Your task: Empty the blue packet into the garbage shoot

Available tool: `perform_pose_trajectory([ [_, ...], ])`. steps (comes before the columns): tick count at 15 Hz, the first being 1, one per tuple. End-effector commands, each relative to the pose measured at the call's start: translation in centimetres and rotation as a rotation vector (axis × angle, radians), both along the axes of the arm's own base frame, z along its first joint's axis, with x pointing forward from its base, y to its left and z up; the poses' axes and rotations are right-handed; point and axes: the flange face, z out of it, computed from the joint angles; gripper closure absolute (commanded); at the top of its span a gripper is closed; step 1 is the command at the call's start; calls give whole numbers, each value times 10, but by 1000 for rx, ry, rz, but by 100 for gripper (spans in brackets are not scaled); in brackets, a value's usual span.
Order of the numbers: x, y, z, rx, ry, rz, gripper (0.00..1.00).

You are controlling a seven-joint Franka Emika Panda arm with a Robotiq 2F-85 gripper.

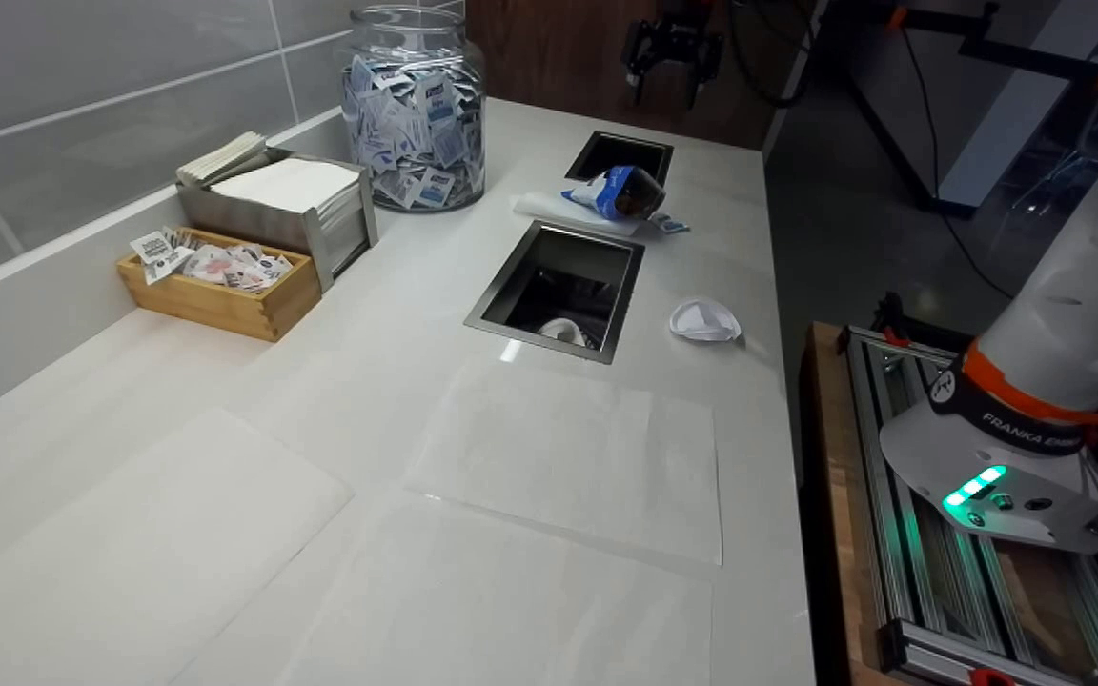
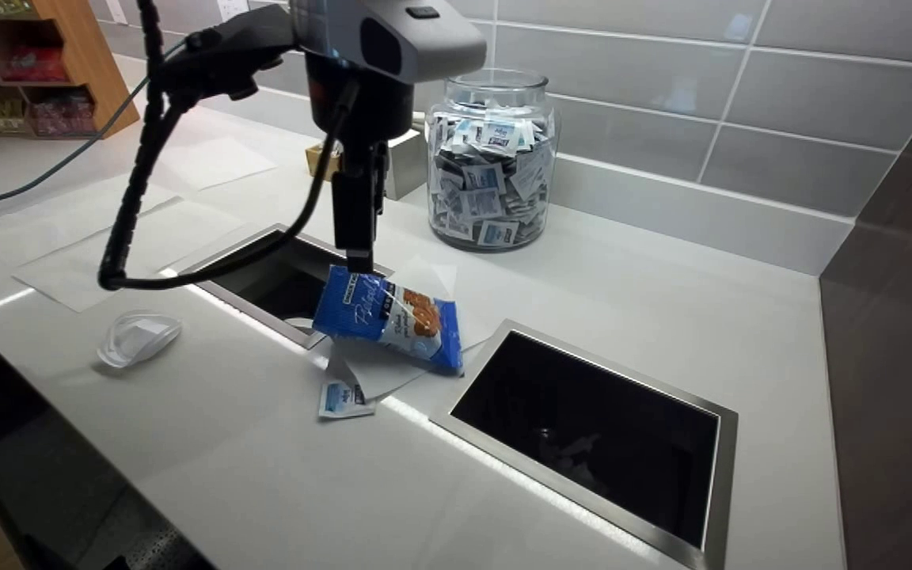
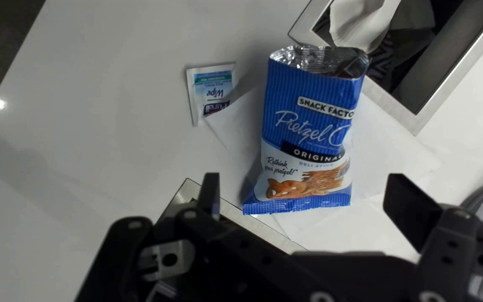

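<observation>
The blue and white pretzel packet [image 3: 304, 126] lies on white paper on the counter, between two metal-rimmed openings. It also shows in both exterior views [image 1: 597, 193] [image 2: 393, 315]. Its torn-open end shows silver foil and faces the opening with waste [image 3: 392, 110], which is also in an exterior view [image 1: 538, 339]. The other opening [image 3: 258, 226] is dark inside; its rim shows in an exterior view [image 2: 729, 443]. My gripper [image 3: 302, 183] is open and empty, its fingers wide apart above the packet's sealed end. It also hangs over the counter in both exterior views [image 1: 666, 95] [image 2: 359, 260].
A small wipe sachet [image 3: 214, 90] lies beside the packet. A large glass jar of sachets [image 1: 416, 133] stands near the wall, with a napkin holder [image 1: 344, 229] and a wooden box [image 1: 225, 303] beyond. A white paper piece [image 2: 139, 339] lies near the counter's edge.
</observation>
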Motion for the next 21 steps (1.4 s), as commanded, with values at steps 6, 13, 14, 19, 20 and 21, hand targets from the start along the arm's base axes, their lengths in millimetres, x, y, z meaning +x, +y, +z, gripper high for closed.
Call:
perform_pose_trajectory([
  [6, 64, -12, -39, 71, 166, -35, 0],
  [13, 86, -5, -83, 141, 230, -20, 0],
  [14, 87, -6, -90, 142, 240, -21, 0],
  [19, 91, -12, -118, 168, 281, -25, 0],
  [20, 92, -13, -122, 169, 286, -25, 0],
  [21, 92, -14, -126, 170, 289, -26, 0],
])
